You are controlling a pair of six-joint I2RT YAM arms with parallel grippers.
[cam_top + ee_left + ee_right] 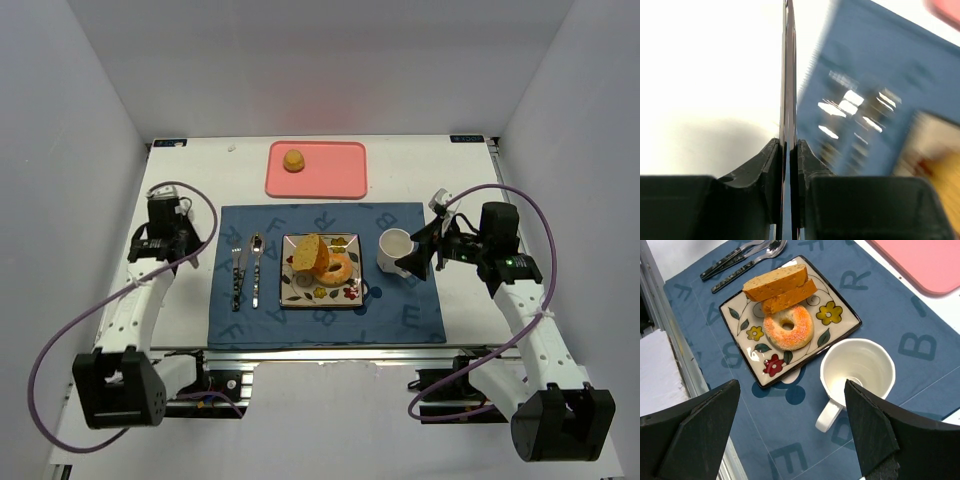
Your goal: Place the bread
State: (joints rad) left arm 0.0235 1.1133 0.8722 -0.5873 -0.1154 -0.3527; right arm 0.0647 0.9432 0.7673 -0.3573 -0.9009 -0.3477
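A: Grippers?
B: The left gripper (788,145) is pressed together; the right gripper (790,385) is spread, with a white mug (826,385) beneath.
A: Bread?
B: Beyond the mug: a grainy bagel (788,327) flat on a square plate (807,352), and two wedges (776,282) stacked behind it, long axes crosswise.

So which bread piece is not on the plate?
The small round bun, alone on the pink tray; the bagel and both slices lie on the plate.

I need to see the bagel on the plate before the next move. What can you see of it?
The bagel is a whole ring, golden-orange with a glazed look, a paler speckled top and a small hole in the middle. It lies flat near the centre of the square flowered plate. On one side its edge meets the lower bread slice. It lies apart from the mug, and nothing else touches it.
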